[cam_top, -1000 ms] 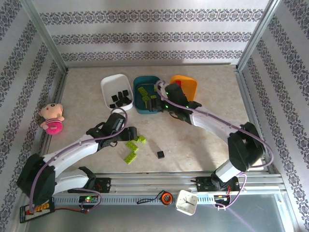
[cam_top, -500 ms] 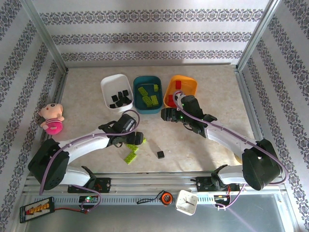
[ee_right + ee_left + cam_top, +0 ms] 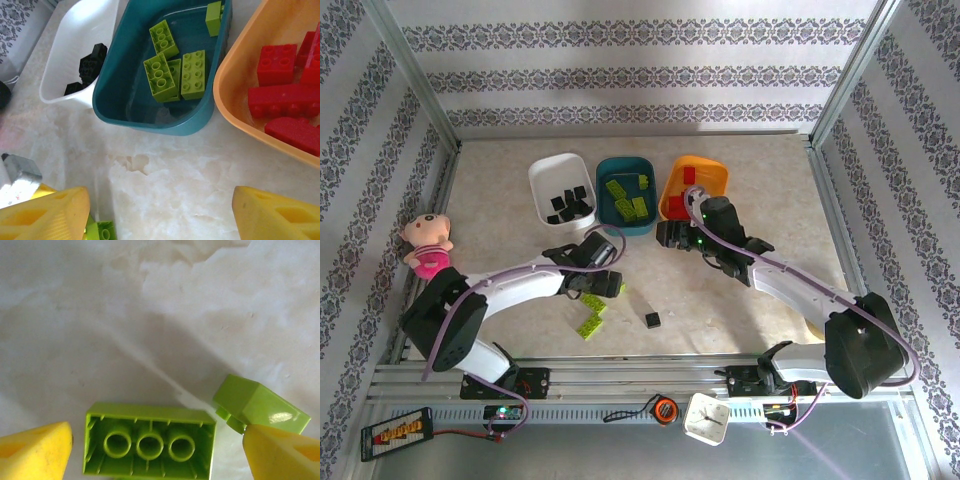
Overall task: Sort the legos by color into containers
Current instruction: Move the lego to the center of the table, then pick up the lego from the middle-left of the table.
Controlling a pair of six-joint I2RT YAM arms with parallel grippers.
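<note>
- Between the left gripper's [image 3: 160, 452] widely parted yellow fingers [image 3: 32, 454] a green lego [image 3: 150, 444] lies upside down on the table [image 3: 100, 315], its hollow tubes showing; neither finger clamps it.
- Just beside that piece a second green lego [image 3: 260, 402] lies tilted, its low end at the right-hand finger's tip.
- From above, the left gripper [image 3: 603, 283] sits well on the near side of the teal tub [image 3: 620, 230], over the loose green pieces.
- Farther from the teal tub lie a third green lego [image 3: 588, 324] and a lone black lego [image 3: 652, 320], both on bare table.
- Jaws of the right gripper [image 3: 160, 215] stand wide and hold nothing; they hang over bare table just on the near side of the teal tub [image 3: 145, 116].
- Inside the teal tub lie several green legos [image 3: 172, 75].
- Just left of the teal tub, the white tub [image 3: 62, 47] holds black legos [image 3: 90, 62].
- Just right of the teal tub, the orange tub [image 3: 235, 97] holds red legos [image 3: 280, 100].
- Far left of the teal tub, by the wall, lies a doll [image 3: 428, 245].
</note>
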